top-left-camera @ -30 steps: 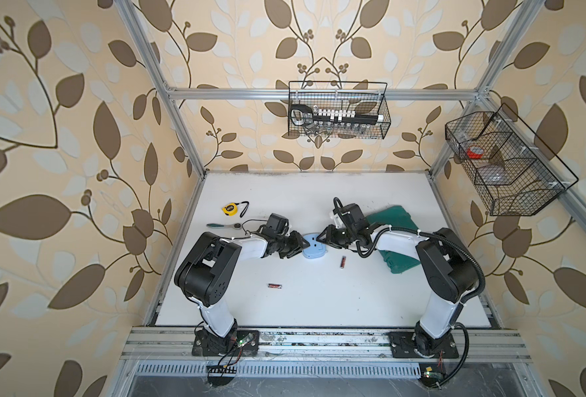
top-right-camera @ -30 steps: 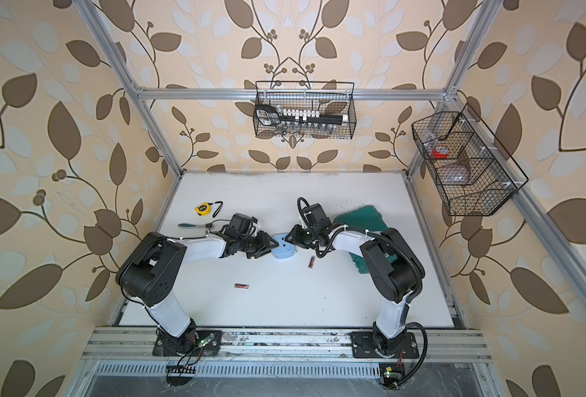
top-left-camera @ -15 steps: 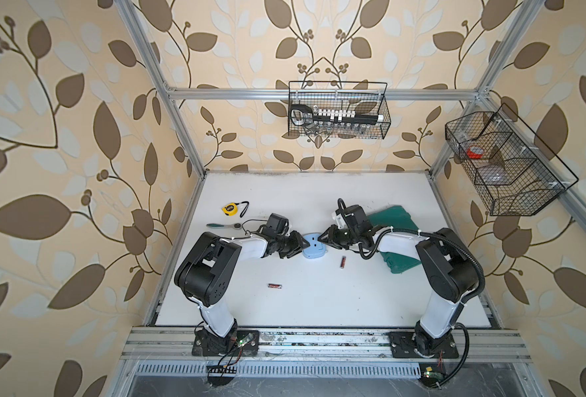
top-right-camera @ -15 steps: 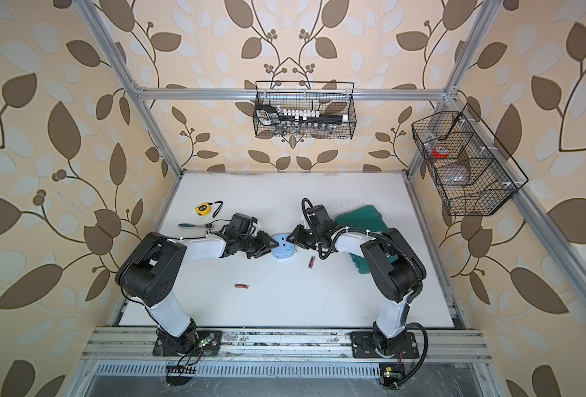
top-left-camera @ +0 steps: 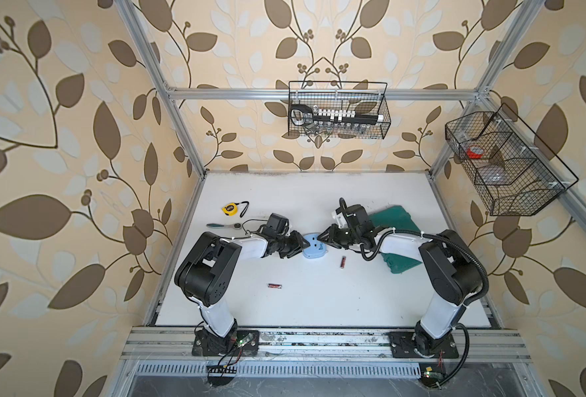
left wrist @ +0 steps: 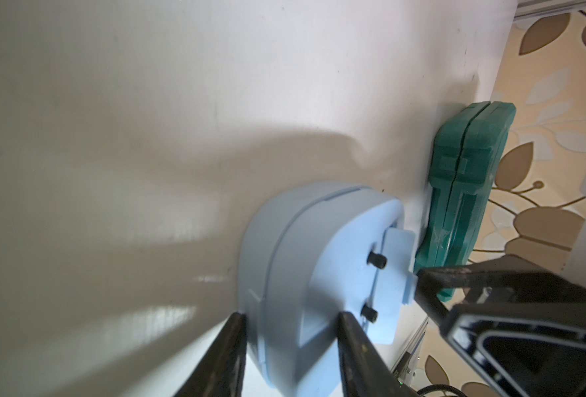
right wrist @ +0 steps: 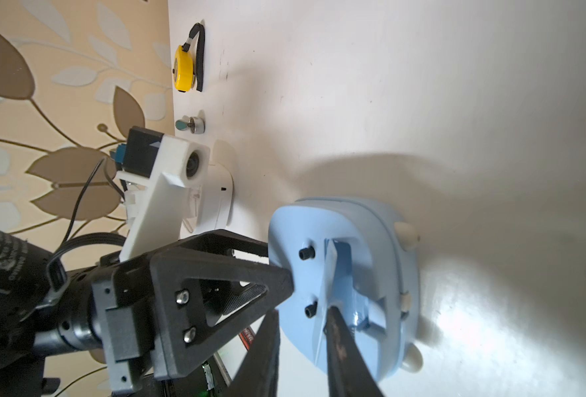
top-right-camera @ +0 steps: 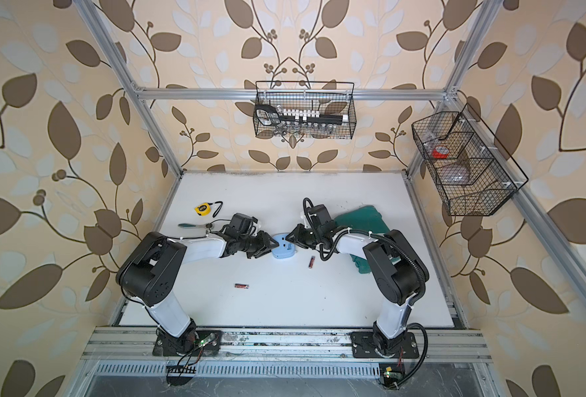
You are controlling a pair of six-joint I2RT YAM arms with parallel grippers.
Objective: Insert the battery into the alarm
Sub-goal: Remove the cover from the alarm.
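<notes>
The light-blue alarm clock (top-left-camera: 313, 245) lies face down in the middle of the worktop (top-left-camera: 319, 309), smooth rounded plastic back up, its thin battery cover (right wrist: 329, 275) tilted ajar. Your left tool (left wrist: 291, 316) is clamped on the shell's edge; your right tool (right wrist: 301, 311) stands narrowly apart astride the cover. Pull it off gently: thin plastic may snap. A cylindrical battery (top-left-camera: 342, 262) waits just beside, a second battery (top-left-camera: 274, 285) nearer the front edge.

Left arm (top-left-camera: 250, 248) and right arm (top-left-camera: 401, 244) reach low toward each other; left fingers (left wrist: 221, 357) grip, right fingers (right wrist: 344, 361) stand slightly apart.
</notes>
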